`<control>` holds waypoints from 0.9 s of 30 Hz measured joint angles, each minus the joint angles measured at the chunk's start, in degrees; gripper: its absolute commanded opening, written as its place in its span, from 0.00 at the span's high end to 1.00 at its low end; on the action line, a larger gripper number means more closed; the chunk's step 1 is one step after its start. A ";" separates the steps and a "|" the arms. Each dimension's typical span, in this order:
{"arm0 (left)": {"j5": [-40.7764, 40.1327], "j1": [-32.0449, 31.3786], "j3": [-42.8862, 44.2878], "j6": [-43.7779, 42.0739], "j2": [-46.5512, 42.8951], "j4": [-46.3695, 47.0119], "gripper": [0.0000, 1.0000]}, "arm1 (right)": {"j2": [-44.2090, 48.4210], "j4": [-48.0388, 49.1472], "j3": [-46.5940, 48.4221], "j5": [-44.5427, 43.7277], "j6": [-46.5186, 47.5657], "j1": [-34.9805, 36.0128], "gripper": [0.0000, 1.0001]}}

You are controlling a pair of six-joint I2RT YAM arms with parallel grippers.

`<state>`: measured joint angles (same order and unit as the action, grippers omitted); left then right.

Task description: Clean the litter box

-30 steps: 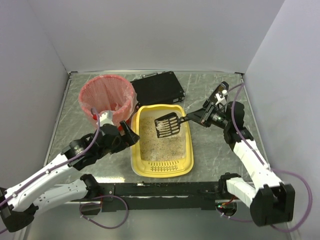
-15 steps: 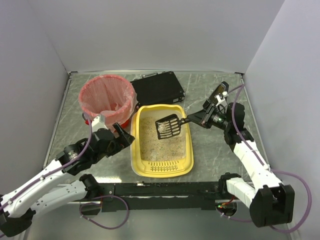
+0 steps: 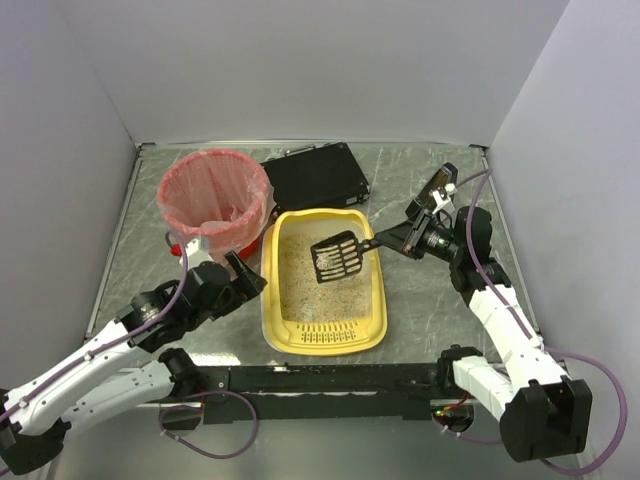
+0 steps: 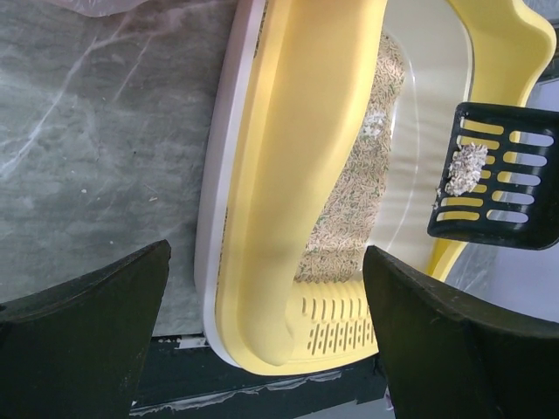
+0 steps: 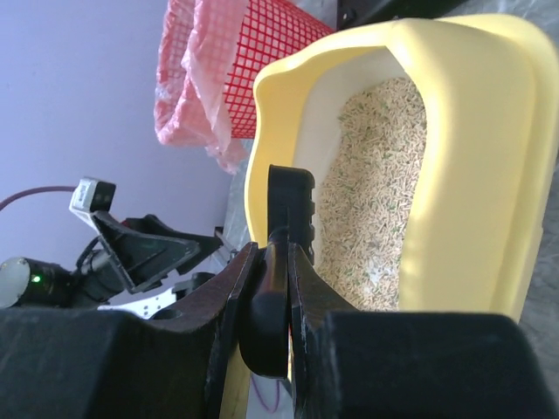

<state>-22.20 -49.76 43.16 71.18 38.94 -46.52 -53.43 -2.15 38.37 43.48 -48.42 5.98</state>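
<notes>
Left claw (image 3: 243, 273) drawn back, gaping, just left of litter box (image 3: 325, 338)

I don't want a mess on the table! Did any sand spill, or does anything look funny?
Almost nothing. The sand is inside the litter box, and the clump sits on the scoop, which the right pincer holds over the box. Only a couple of tiny pale specks lie on the table beside it, maybe stray litter.
</notes>
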 measured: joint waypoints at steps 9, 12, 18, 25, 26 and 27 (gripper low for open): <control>-0.87 0.00 -0.52 0.17 0.07 -0.17 0.03 | -0.37 -0.13 0.83 -1.14 -0.83 0.74 1.00; -1.27 0.00 -0.37 0.04 1.16 -0.63 0.03 | -1.14 -0.35 1.88 -1.01 -0.96 1.51 1.00; -3.80 0.00 -0.31 1.03 2.91 -4.11 0.03 | -1.57 -5.14 7.23 -0.66 -0.44 1.79 1.00; -5.68 0.00 -0.59 4.00 1.97 -7.58 0.03 | -7.89 -11.78 21.42 -3.30 -1.64 7.06 1.00; -5.75 0.00 -0.79 4.55 1.60 -7.85 0.03 | -9.90 -13.33 24.85 -4.07 -1.73 8.50 1.00; -5.77 0.00 -1.01 4.81 1.11 -8.15 0.03 | -12.02 -14.08 28.26 -4.44 -1.95 9.70 1.00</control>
<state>-27.97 -49.76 42.15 75.99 40.05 -54.68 -65.45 -16.23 66.63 39.05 -50.37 15.68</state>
